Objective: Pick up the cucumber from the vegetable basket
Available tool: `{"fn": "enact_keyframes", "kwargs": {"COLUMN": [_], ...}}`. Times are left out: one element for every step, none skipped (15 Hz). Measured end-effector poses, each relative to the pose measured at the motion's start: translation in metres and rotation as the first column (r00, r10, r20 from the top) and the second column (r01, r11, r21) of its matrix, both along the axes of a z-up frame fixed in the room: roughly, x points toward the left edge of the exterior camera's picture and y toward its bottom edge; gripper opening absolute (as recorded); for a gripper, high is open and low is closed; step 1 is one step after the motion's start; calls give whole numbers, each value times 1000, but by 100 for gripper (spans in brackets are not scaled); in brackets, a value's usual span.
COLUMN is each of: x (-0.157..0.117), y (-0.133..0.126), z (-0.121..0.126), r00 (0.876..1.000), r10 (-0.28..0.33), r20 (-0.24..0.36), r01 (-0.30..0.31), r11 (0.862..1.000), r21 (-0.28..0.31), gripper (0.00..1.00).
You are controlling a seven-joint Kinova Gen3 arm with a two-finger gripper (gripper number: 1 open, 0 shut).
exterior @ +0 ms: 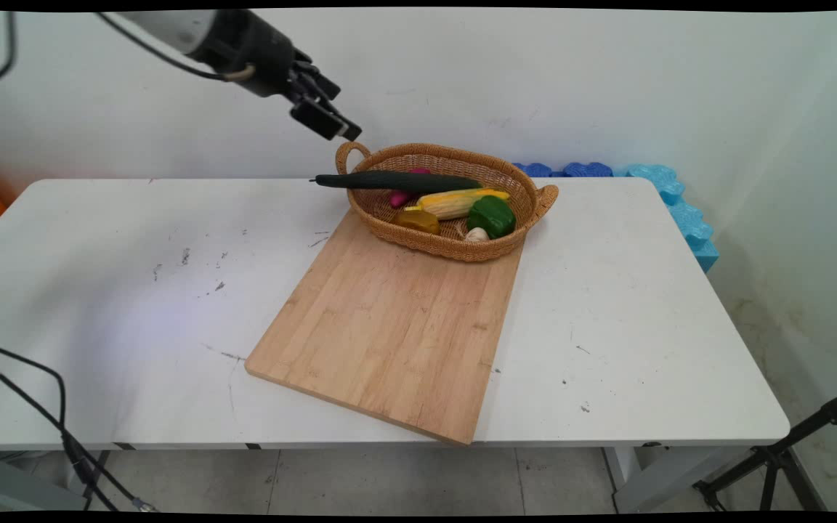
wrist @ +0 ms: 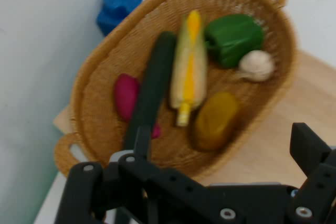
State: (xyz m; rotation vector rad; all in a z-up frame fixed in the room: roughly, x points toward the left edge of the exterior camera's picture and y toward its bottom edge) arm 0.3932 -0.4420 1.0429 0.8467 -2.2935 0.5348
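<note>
My gripper (exterior: 333, 122) hangs open and empty in the air, above and to the left of a wicker basket (exterior: 445, 250). In the hand view the gripper (wrist: 226, 145) looks down into the basket (wrist: 86, 85). A long dark cucumber (exterior: 397, 181) (wrist: 152, 87) lies across the basket and sticks out over its left rim. Beside it lie a corn cob (exterior: 458, 203) (wrist: 189, 72), a green pepper (exterior: 491, 216) (wrist: 233, 38), a garlic bulb (exterior: 476, 234) (wrist: 255, 65), a yellow-brown piece (exterior: 416, 220) (wrist: 215, 121) and a magenta piece (exterior: 400, 197) (wrist: 126, 96).
The basket rests on the far end of a wooden cutting board (exterior: 389, 327) that lies slanted on the white table (exterior: 99, 305). Blue foam pieces (exterior: 673, 196) line the wall at the back right. A black tripod (exterior: 789, 450) stands off the table's front right corner.
</note>
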Motion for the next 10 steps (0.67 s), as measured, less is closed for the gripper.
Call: {"fn": "enact_keyframes", "kwargs": {"x": [-4,-6,-10,-13,-17,-20,-24,-26,-30,-32], "y": [-12,-21,-32,-40,-51,-58,-68,-75,-85,-92], "z": [-5,-9,-14,-18,-24,-29,-35,-40,-47,-51], "r00": [1000,999,998,998,996,995,992,991,988,986], "r10": [2,2,2,1,-2,-3,-6,-9,-13,-17], "r20": [22,37,57,70,89,102,122,135,153,164], "r01": [-2,-2,-2,-1,0,1,2,4,6,9], "r11": [1000,1000,1000,1000,1000,1000,1000,999,999,999], "r21": [3,4,8,12,18,23,31,36,45,51], "gripper": [100,100,100,100,100,100,100,100,100,100]}}
